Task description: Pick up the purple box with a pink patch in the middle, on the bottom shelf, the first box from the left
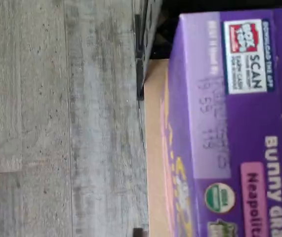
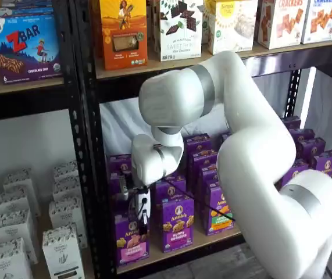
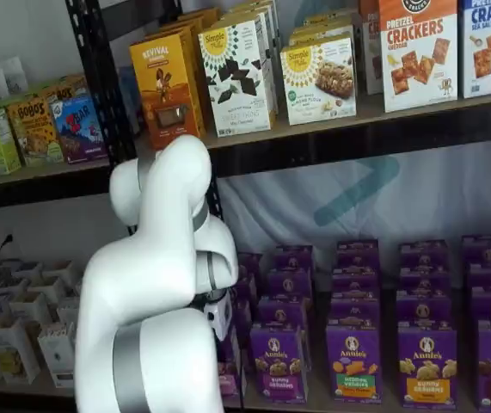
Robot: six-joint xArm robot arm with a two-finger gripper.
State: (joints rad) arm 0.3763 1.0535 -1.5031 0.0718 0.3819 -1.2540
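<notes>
While the end effector (image 2: pixel 139 216) hangs right above the purple box (image 2: pixel 132 239), its top sits just under the wrist cam, prob. for a grab. Box stands on the bottom shelf (image 2: pixel 212 239). Can't tell if fingers are apart.

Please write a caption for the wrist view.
Close above the purple box at the edge of the bottom shelf.

Upper shelf and neighbouring goods

We see an orange Revival box (image 2: pixel 123 32), a Z Bar box (image 2: pixel 25 47), pretzel crackers (image 3: pixel 418 52) and white cartons (image 2: pixel 63 251).
</notes>
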